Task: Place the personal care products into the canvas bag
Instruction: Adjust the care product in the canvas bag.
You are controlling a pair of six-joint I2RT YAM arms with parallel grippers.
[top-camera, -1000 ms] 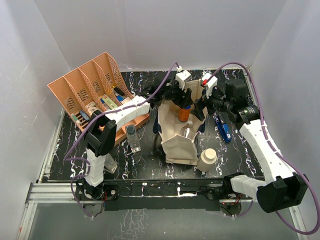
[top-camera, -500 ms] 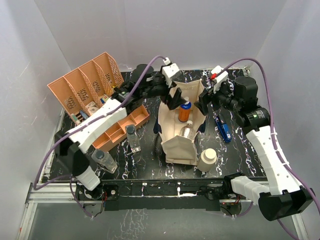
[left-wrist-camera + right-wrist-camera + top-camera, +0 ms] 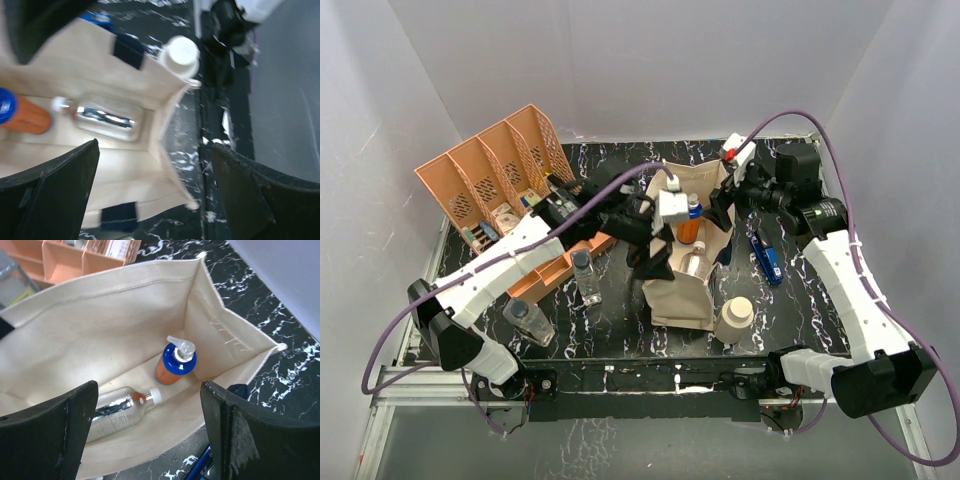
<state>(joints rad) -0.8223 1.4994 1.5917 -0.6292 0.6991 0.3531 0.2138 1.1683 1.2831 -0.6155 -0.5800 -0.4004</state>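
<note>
The cream canvas bag [image 3: 682, 290] stands open mid-table. Inside it an amber bottle with a blue pump top [image 3: 175, 365] stands upright, and a silvery clear white-capped bottle [image 3: 117, 412] lies beside it. My left gripper [image 3: 655, 262] hangs open over the bag's left side with nothing between its fingers [image 3: 50, 195]. My right gripper [image 3: 720, 210] is open above the bag's far right rim, also holding nothing. A cream cylinder [image 3: 734, 320] stands on the table right of the bag. Two clear dark-capped bottles [image 3: 585, 277] [image 3: 528, 320] stand to the bag's left.
An orange perforated compartment tray [image 3: 490, 180] with small packets sits at the back left, its low section reaching toward the bag. A slim blue object [image 3: 765, 258] lies right of the bag under my right arm. White walls close in the table.
My left gripper opened, leaving the amber bottle in the bag, and swung from the bag's far end to its near left side. My right gripper stayed by the far rim.
</note>
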